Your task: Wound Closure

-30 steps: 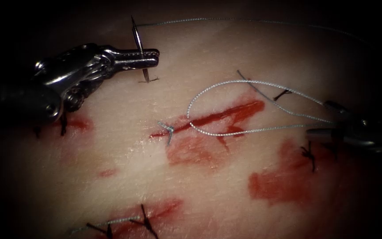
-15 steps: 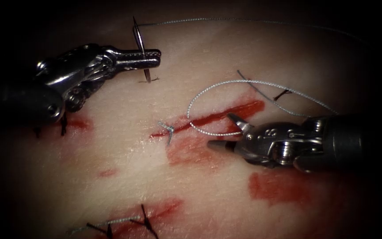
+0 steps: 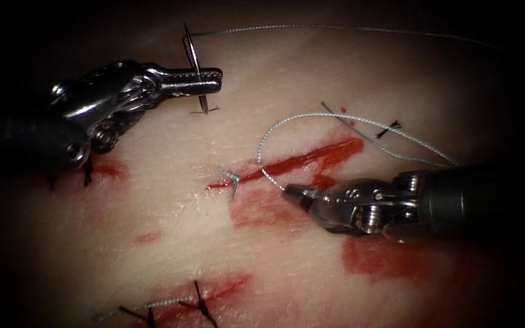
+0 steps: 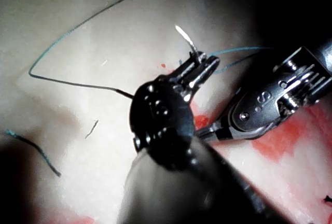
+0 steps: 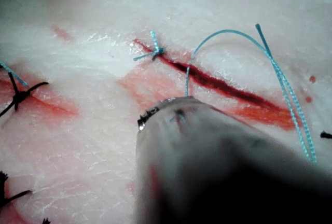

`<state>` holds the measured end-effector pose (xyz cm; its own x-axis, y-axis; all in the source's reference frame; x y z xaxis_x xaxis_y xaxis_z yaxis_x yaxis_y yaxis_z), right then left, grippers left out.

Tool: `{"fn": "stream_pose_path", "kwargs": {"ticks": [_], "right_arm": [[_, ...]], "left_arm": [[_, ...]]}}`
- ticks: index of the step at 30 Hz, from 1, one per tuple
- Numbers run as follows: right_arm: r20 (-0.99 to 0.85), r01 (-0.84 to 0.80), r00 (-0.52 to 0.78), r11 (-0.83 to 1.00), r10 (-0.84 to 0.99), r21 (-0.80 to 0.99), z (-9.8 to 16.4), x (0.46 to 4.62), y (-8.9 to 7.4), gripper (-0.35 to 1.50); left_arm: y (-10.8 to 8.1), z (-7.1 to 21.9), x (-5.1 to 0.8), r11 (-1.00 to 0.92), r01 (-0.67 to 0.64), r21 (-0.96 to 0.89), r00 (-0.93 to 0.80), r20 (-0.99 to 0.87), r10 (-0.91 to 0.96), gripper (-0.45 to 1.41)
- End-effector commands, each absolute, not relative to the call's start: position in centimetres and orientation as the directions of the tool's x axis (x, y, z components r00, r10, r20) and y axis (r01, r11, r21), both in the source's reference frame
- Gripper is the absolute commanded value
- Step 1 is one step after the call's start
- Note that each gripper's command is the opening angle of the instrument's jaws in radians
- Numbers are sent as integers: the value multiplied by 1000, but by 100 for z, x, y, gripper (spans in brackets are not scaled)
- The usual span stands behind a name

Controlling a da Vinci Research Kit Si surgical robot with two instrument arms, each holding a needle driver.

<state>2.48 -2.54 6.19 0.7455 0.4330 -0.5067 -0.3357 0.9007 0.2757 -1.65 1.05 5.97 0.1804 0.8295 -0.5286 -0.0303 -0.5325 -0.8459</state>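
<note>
The left tool point(image 3: 209, 80) hovers over the tissue point(image 3: 171, 243) up and left of the cut point(image 3: 302, 159), shut on the curved needle point(image 3: 193, 61) at about mid-curve. The needle stands upright. Its lower end is close to the surface by a small dark mark; I cannot tell if it touches. Thread point(image 3: 335, 27) leaves its upper end and runs right. The right tool point(image 3: 291, 194) lies just below the cut, jaws shut on the lower strand of a thread loop point(image 3: 311, 115). The same grips show in the left wrist view on the needle point(image 4: 184, 38) and in the right wrist view with the thread point(image 5: 187, 84).
A tied knot with short cut ends point(image 3: 232, 177) sits at the cut's left end. Dark older stitches lie at the bottom point(image 3: 199, 300), left point(image 3: 86, 173) and upper right point(image 3: 389, 128). Red fluid stains the tissue below the right tool point(image 3: 390, 255).
The right tool came in from the right edge to the loop with its jaws open, then shut them on the loop's lower strand. The left tool and needle stayed put.
</note>
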Motion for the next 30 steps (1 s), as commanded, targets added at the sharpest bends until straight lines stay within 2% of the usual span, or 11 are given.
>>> {"fn": "stream_pose_path", "kwargs": {"ticks": [1, 3, 9, 13, 18, 19, 25, 30], "right_arm": [[-496, -321, 756, 902, 427, 287, 614, 235, -256, -35], [-435, -306, 796, 900, 421, 309, 601, 203, -256, -35], [-336, -323, 830, 874, 446, 363, 591, 148, -262, -35], [-257, -300, 873, 873, 414, 385, 581, 92, -272, -35], [-120, -349, 897, 847, 426, 400, 575, 38, -274, -35], [-73, -369, 900, 840, 430, 398, 572, 16, -275, -35], [-37, -375, 909, 854, 415, 361, 562, -12, -263, -35], [-39, -377, 910, 863, 412, 336, 561, -16, -261, -35]], "left_arm": [[104, 602, -169, -532, -29, -846, 180, -528, 830, -45], [104, 602, -169, -532, -28, -846, 180, -528, 830, -45], [105, 602, -168, -532, -29, -846, 177, -528, 831, -45], [105, 602, -168, -531, -31, -847, 178, -527, 831, -45], [105, 602, -168, -531, -31, -847, 178, -527, 831, -45], [105, 602, -168, -530, -33, -847, 179, -527, 831, -45], [106, 602, -167, -529, -35, -848, 180, -527, 831, -45], [106, 601, -166, -529, -35, -848, 180, -526, 831, -45]]}}
